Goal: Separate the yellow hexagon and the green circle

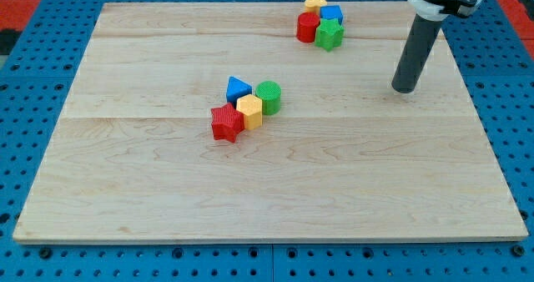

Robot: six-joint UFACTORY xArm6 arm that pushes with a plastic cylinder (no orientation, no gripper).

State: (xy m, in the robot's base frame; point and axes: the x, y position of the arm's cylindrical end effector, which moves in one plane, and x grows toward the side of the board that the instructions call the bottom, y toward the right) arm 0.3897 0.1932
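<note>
The wooden table (275, 182) sits on a blue pegboard (33, 65), and the blocks on it are gathered in two little clusters. Near the middle, slightly toward the view's left, the yellow hexagon (249, 112) lies pressed up against the green circle (269, 97), which is just to its upper right; the two are touching. A red star (226, 123) is snug against the hexagon's lower left, and a blue triangle (238, 88) sits just above the hexagon, beside the circle's left edge.

Up at the view's top, right of centre, is the second bunch: a yellow block (315, 2) of rounded shape at the back, a blue block (332, 14) next to it, a red cylinder (308, 27) in front on the left and a green star (329, 35) in front on the right, all packed together.

The dark rod comes down from the view's top right corner, and my tip (405, 88) rests on bare wood, well apart from both clusters, to the right of the green circle and below and right of the upper group. This arm carries no jaws, only the rod.
</note>
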